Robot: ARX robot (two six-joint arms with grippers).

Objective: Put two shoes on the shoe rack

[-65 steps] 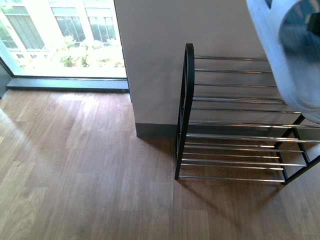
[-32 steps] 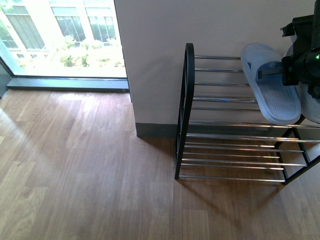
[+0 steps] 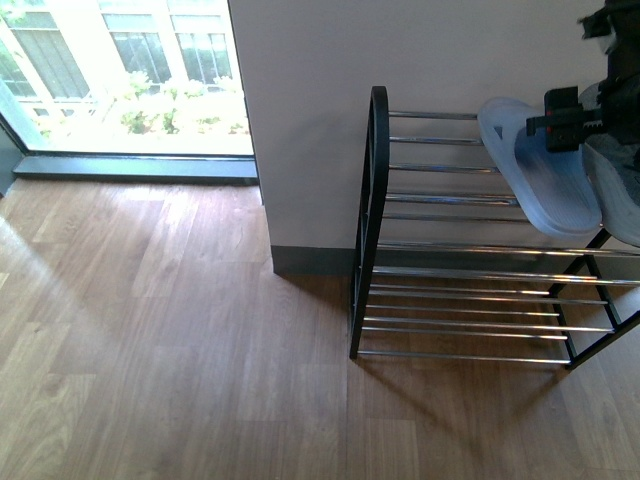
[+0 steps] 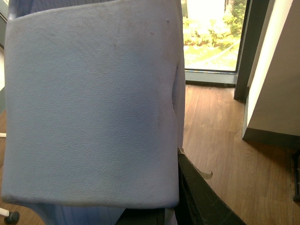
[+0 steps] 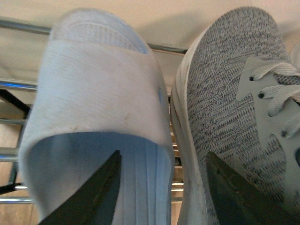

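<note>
Lowered slide sandal (image 3: 545, 170) lies between right end effector (image 5: 161, 187) fingers.

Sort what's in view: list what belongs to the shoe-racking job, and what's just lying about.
Job in hand:
- blue slide, lying on the top shelf
- second blue slide, carried at the left wrist
- shoe rack

Just there:
- grey knit sneaker, already on the rack beside the slide and not being handled
- wood floor
- window

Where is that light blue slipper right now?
In the front view the light blue slipper lies on the shoe rack's top rods, far right, beside a grey knit sneaker, with the right end effector just over it.
</note>
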